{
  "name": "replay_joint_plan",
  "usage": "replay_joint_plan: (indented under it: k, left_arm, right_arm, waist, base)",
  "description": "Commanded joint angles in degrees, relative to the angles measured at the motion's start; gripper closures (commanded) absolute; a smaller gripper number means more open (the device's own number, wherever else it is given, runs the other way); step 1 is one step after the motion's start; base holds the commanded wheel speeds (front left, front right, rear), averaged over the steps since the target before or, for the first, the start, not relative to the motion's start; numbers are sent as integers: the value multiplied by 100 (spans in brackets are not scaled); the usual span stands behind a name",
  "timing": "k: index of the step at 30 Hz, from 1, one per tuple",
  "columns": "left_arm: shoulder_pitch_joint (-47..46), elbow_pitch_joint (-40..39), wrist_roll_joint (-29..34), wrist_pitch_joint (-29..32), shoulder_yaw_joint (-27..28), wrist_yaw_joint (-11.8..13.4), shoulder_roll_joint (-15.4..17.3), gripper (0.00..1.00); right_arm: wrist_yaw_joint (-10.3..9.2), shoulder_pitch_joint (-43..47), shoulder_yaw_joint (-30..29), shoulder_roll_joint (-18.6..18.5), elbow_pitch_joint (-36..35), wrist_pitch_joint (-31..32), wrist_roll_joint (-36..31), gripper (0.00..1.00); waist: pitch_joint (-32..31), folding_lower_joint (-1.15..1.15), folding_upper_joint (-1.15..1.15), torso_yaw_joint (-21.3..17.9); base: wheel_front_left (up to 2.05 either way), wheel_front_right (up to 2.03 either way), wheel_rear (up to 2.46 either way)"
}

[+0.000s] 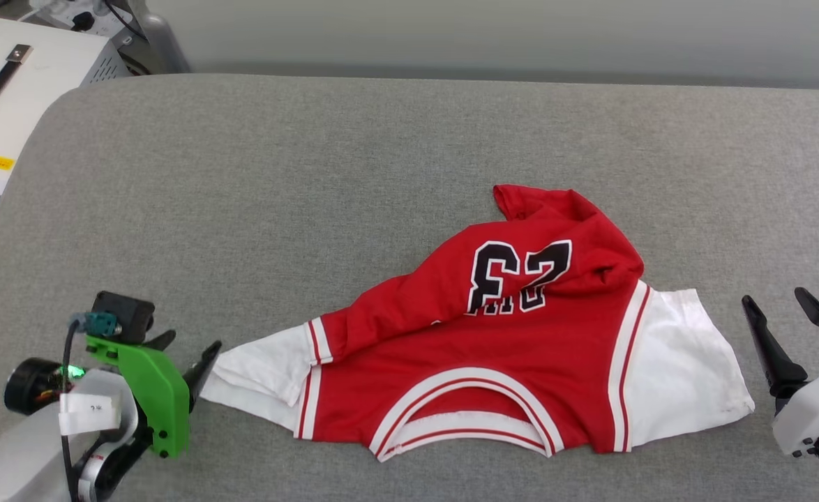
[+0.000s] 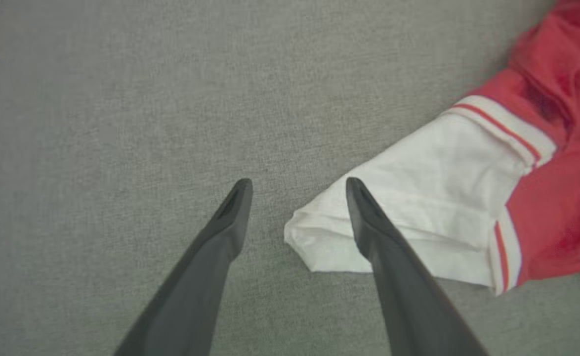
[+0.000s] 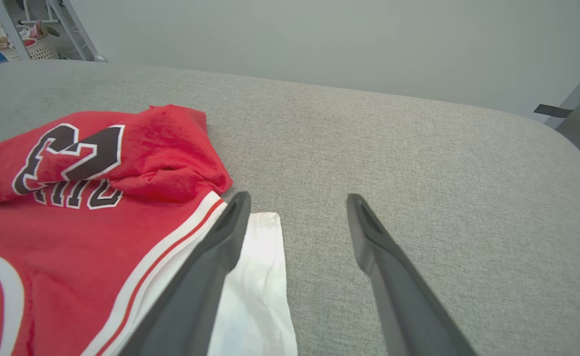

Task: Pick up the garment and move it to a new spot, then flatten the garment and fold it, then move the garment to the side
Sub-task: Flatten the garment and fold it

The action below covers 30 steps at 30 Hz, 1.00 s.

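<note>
2 end effectors flank 1 garment [image 1: 493, 341] on a grey fabric-covered bench [image 1: 354, 153]. At the far left, past the bench's rounded corner, stands a white box [image 1: 26, 84] with a dark handle on top.

At the lower left of the head view is the left end effector [image 1: 190, 348], with a green bracket [image 1: 151, 390] on its wrist. Its fingers are spread wide apart and grasp nothing. In the left wrist view, the left end effector [image 2: 298, 183] points down at the bench, and the tip of the white left sleeve [image 2: 418, 198] lies partly between the fingers, with 1 finger [image 2: 369, 222] crossing over it. Whether that finger touches the cloth cannot be told.

Next comes the garment itself, right of the bench's middle and near its front edge. The left sleeve [image 1: 263, 369] is creased and tapers to a point. The red body lies with its striped collar [image 1: 465, 411] toward the robot. The lower part is folded back over the chest, so the black 23 [image 1: 521, 275] shows upside down in the head view. The right sleeve [image 1: 681, 369] lies flat on the bench.

At the right, the right end effector [image 1: 774, 296] stands just beside that sleeve and apart from it, fingers wide apart and grasping nothing. In the right wrist view, the right end effector [image 3: 298, 196] has bare bench between its tips, with the garment [image 3: 72, 237] to its left.
</note>
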Motion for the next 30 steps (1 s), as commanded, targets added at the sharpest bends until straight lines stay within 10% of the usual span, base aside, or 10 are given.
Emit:
replay_joint_plan:
  k: [1,11,30]
  left_arm:
    - [-171,-195,79,-64,103,86,124,0]
    - [-1381,-1599,727,113,522,459,535,0]
    - [-3652,-31,458,2986,-670,-1101,-1501,0]
  right_arm:
    - [-4,87,-36,32,-41,12,47,0]
    - [-4,-29,8,139,-136,0,23,0]
    - [-4,-888,399,136,-382,-177,-110,0]
  waist:
    - [-119,0,0,95]
    - [-9,0,0,39]
    - [916,0,0,-711]
  base:
    - [0,0,0]
    - [0,0,0]
    - [0,0,0]
